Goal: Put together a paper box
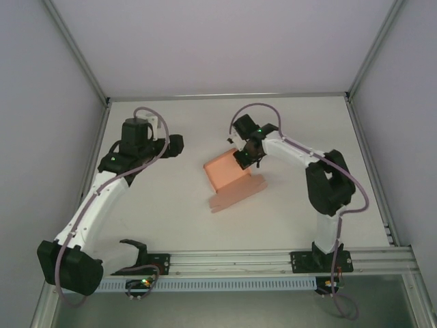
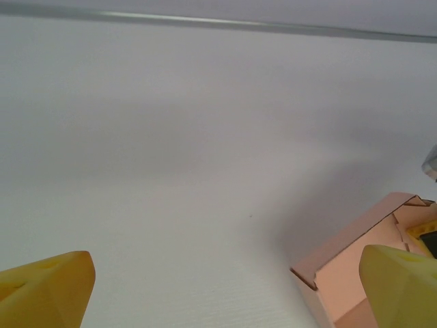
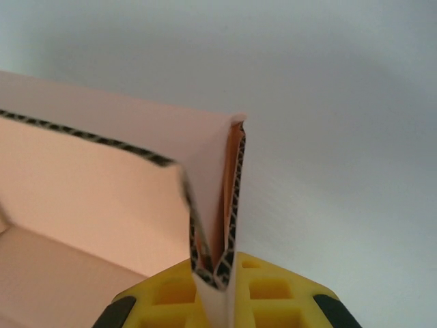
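The salmon-pink paper box (image 1: 230, 175) lies partly folded near the middle of the white table, one flap spread flat toward the front right. My right gripper (image 1: 244, 157) is at its far right corner, shut on a doubled side wall; the right wrist view shows that folded wall (image 3: 225, 205) pinched between the yellow fingers (image 3: 287, 294). My left gripper (image 1: 175, 145) hovers open to the left of the box, apart from it. Its yellow fingertips (image 2: 48, 287) frame the left wrist view, with a corner of the box (image 2: 355, 260) at the lower right.
Grey walls enclose the table (image 1: 171, 219) on the left, back and right. A metal rail (image 1: 273, 261) carries the arm bases along the near edge. Bare table surface stretches in front of the box and toward the left.
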